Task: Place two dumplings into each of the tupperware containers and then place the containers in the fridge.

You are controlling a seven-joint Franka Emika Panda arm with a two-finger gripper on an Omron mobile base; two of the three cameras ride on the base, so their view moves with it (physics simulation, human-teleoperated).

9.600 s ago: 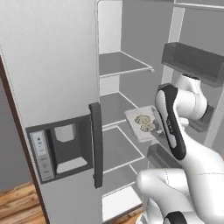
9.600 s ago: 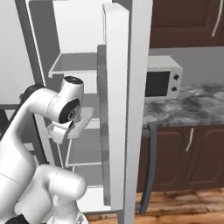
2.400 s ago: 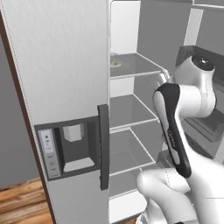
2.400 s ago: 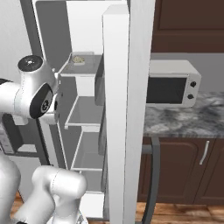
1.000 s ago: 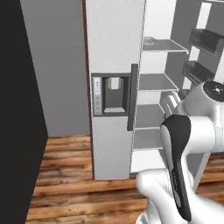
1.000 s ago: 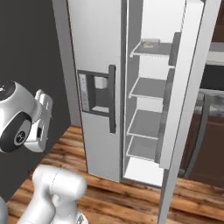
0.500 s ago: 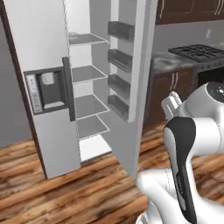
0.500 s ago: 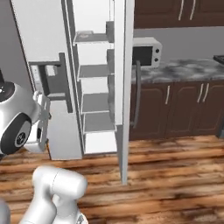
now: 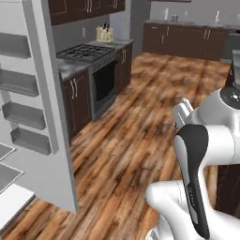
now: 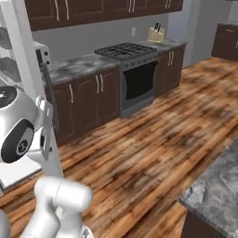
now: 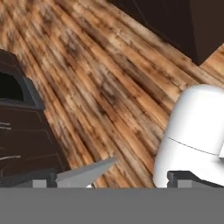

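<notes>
The fridge stands at the far left with its door (image 9: 56, 140) swung open, door bins facing me and pale shelves (image 9: 7, 173) at the lower left. In the right base view the open fridge door (image 10: 25, 69) is a white strip at the left edge. My arm is folded close to the base. In the hand view my gripper (image 11: 113, 181) is open with nothing between its fingers, and it looks down at the wood floor. The dumplings and the tupperware containers are out of view.
A black stove (image 9: 91, 51) (image 10: 128, 51) sits among dark cabinets along the far wall, with a knife block (image 10: 156, 33) beside it and a microwave (image 10: 42, 53) near the fridge. A grey island counter (image 10: 218, 181) juts in at the lower right. Open wood floor (image 9: 140, 117) lies ahead.
The whole picture has swung away from the fridge toward the stove and the floor, so the camera has moved with the base. The gripper has stayed open and empty.
</notes>
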